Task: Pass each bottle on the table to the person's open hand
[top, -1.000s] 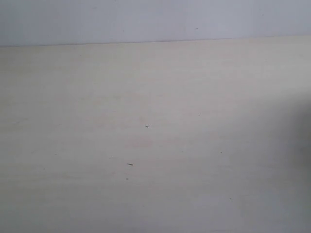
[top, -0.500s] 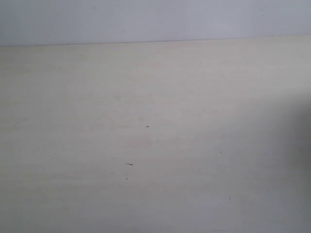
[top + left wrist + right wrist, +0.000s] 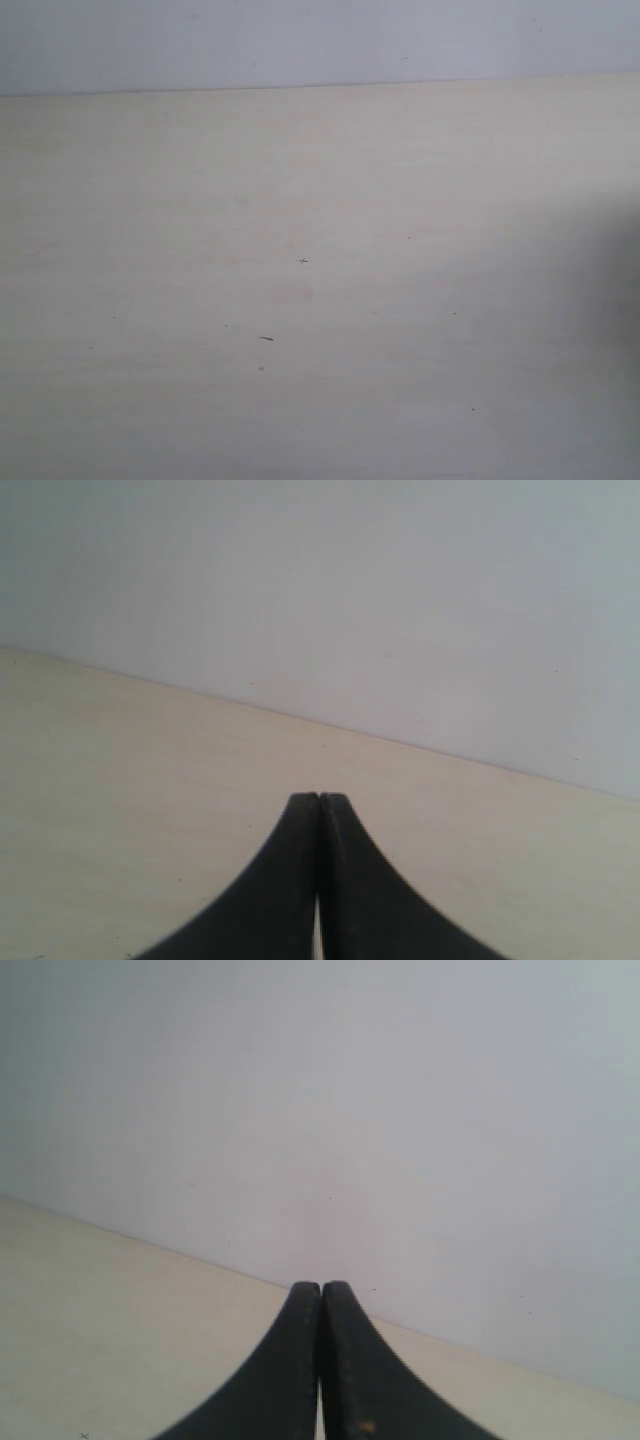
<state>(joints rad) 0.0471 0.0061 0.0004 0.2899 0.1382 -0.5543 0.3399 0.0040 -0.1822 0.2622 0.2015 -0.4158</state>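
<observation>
Your left jaws, pressed fully together and holding nothing, hang well above the counter (image 3: 120, 780); your right jaws, likewise closed and empty, do the same. No bottle or hand shows anywhere on the counter, so either all are delivered or none is set out. Only dark specks (image 3: 267, 338) on the counter and the wall (image 3: 300, 40) behind it; nothing blocks you.

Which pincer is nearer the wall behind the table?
Right, probably. The right pincer ends almost at the foot of the wall; the left pincer has more table showing between it and the wall.
</observation>
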